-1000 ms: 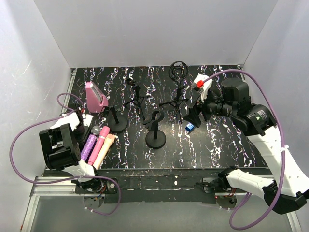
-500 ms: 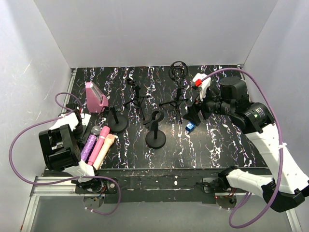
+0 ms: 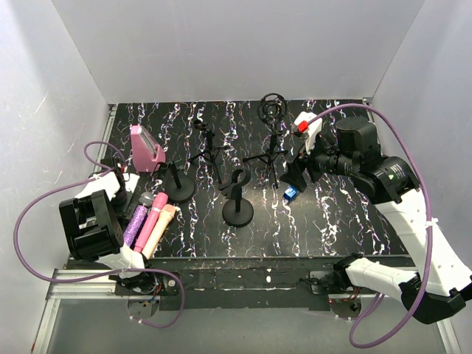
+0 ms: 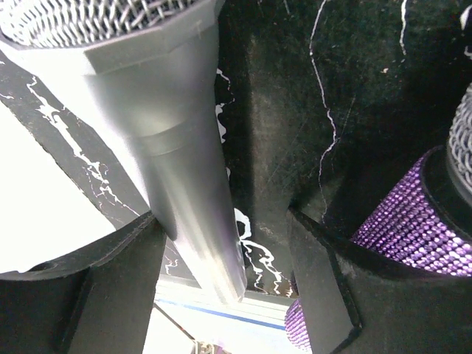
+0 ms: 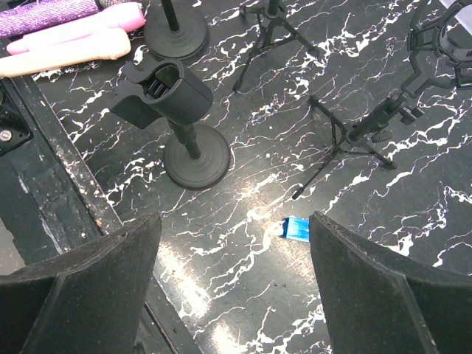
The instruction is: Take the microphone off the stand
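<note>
My left gripper [image 4: 221, 225] is released. The grey microphone [image 4: 173, 125] lies between its jaws, close against one, with bare table [image 4: 295, 103] showing before the other, so nothing is clamped. The microphone rests flat on the table just beside the purple microphone [image 4: 413, 214], both mesh heads pointing the same way.

It looks off its stand already. The clip stand [image 5: 173, 92], well apart from the purple microphone, holds nothing.

My right gripper [image 5: 232, 221] hangs to the right of that stand, spread wide and empty.

I judge the grey microphone to be rigid and head-heavy. Its smooth tapered barrel would likely slide or roll. The best hold is high on the barrel, just under the collar, never on the dentable mesh.
</note>
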Motion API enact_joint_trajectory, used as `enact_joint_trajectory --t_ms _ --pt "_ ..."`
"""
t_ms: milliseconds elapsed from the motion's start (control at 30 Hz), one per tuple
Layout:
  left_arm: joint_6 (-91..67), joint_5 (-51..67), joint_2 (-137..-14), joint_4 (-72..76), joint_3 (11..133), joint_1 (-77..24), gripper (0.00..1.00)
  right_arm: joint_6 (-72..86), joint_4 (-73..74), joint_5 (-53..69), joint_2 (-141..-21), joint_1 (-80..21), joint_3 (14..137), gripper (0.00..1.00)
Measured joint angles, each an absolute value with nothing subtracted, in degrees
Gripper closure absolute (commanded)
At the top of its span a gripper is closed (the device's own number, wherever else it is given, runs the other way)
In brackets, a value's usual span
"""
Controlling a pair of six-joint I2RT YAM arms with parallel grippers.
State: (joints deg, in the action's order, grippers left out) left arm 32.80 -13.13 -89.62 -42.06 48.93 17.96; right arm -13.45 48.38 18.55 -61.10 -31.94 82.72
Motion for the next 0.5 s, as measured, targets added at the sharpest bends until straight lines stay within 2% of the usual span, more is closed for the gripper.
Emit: enact_joint_trajectory --t_ms 267,500 --pt "31.83 -10.02 -88.68 -45.12 49.58 17.93 0.33 -13.56 48.38 18.52 -60.55 -31.92 82.61 0.11" --pt "28.36 -5.98 -88.25 -53.21 59.27 17.89 0.30 -13.23 48.73 17.30 -58.72 -31.79 81.73 0.09"
